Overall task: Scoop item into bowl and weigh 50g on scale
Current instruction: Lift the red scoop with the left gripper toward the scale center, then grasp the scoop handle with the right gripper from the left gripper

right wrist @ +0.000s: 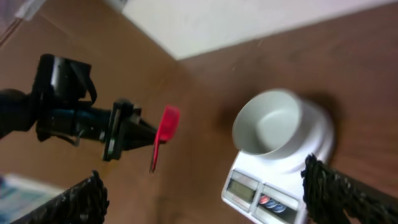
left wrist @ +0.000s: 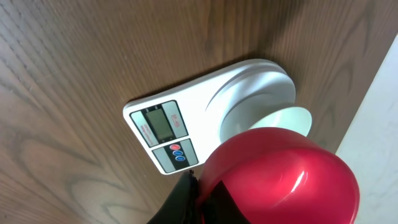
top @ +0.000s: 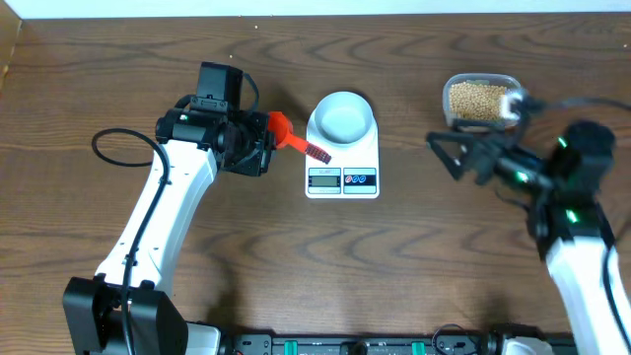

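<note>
The white scale [top: 342, 177] stands mid-table with the empty pale bowl [top: 342, 116] on its platform. My left gripper [top: 266, 143] is shut on a red scoop [top: 282, 129], held just left of the bowl, with its handle reaching toward the scale. In the left wrist view the scoop [left wrist: 280, 177] fills the lower right and covers part of the bowl [left wrist: 292, 118] and scale [left wrist: 163, 127]. The beans [top: 478, 99] lie in a clear tub at the right. My right gripper [top: 455, 153] is open and empty, between the scale and the tub; it also shows in the right wrist view [right wrist: 211, 199].
The clear plastic tub [top: 513, 83] sits at the back right, just behind my right arm. The right wrist view shows the bowl [right wrist: 273, 121], scale [right wrist: 273, 186], scoop [right wrist: 165, 129] and left gripper [right wrist: 121, 132]. A white wall edge runs along the table's far side.
</note>
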`<act>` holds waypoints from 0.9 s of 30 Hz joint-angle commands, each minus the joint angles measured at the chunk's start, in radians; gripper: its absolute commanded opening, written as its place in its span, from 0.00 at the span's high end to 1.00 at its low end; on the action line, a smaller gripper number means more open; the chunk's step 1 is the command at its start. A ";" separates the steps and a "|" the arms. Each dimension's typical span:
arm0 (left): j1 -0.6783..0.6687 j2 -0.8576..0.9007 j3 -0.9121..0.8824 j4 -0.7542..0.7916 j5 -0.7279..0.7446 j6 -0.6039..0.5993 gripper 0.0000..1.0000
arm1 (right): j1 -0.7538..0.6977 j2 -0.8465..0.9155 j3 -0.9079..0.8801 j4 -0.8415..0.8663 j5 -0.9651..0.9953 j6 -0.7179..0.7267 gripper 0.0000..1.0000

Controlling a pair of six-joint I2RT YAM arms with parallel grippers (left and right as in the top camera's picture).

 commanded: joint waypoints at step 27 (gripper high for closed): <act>-0.187 0.002 0.015 0.002 -0.187 -0.350 0.93 | 0.357 0.357 0.151 0.093 0.138 0.152 0.30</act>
